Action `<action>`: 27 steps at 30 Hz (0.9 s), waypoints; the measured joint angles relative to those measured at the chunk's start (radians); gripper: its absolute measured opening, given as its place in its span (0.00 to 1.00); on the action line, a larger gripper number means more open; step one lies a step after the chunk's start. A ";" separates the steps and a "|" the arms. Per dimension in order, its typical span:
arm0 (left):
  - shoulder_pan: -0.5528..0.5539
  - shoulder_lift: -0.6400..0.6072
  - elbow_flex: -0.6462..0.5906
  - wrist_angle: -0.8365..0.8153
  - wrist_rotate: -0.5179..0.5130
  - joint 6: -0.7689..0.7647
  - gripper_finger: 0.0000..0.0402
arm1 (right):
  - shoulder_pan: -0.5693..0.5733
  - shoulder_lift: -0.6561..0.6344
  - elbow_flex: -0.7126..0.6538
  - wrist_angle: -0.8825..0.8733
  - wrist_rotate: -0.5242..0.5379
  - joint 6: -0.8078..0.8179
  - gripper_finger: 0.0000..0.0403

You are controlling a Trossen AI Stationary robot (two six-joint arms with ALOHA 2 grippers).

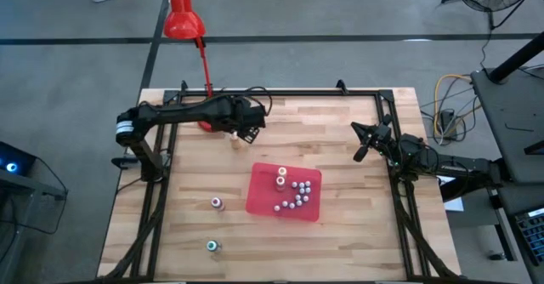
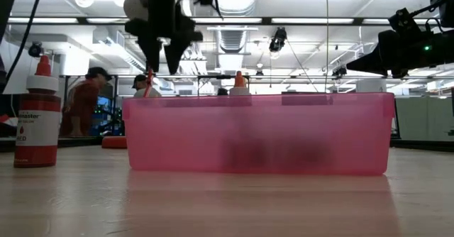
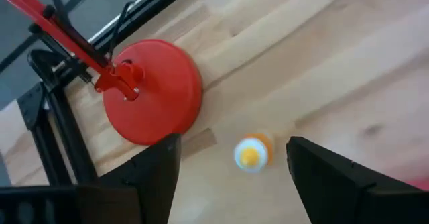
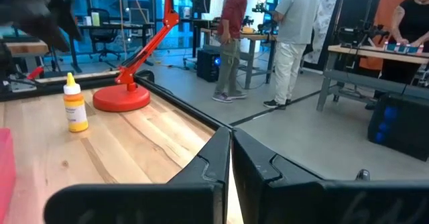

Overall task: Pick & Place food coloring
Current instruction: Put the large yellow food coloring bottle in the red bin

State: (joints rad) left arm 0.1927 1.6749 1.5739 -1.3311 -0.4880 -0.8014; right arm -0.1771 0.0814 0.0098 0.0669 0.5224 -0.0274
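Closest to the low camera stands a red-filled bottle with a red tip, upright on the wooden table, and just beyond it the pink tray fills the middle of that view. From above, the tray sits near the table's centre and holds a cluster of small whitish-capped food coloring bottles plus two taller bottles. Two more bottles stand loose on the bare wood toward the left arm's side — a pink-topped one near the tray and a green-topped one farther toward the front edge. Over by the round base of the red lamp, the left gripper hovers above an orange bottle that stands upright on the table; its fingers are spread wide on either side of the bottle, clear of it and holding nothing. That bottle sits just beside the lamp base, well apart from the tray. Off at the table's far right edge, the right gripper waits with its fingers pressed together — empty, away from every bottle. People stand at workbenches in the room behind.
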 joint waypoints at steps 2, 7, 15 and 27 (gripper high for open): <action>0.019 0.001 -0.035 0.036 0.016 0.003 0.61 | 0.000 0.000 0.000 0.000 0.000 0.007 0.02; 0.042 0.001 -0.123 0.111 0.086 0.012 0.61 | 0.000 0.000 0.000 0.000 0.000 -0.005 0.02; 0.049 0.001 -0.259 0.217 0.138 0.007 0.61 | 0.000 0.000 0.000 0.000 0.000 -0.005 0.02; 0.049 0.001 -0.378 0.374 0.202 -0.003 0.61 | 0.000 0.000 0.000 0.000 0.000 0.005 0.02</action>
State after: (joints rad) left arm 0.2421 1.6757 1.1959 -0.9574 -0.2859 -0.8047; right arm -0.1768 0.0814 0.0101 0.0669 0.5224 -0.0220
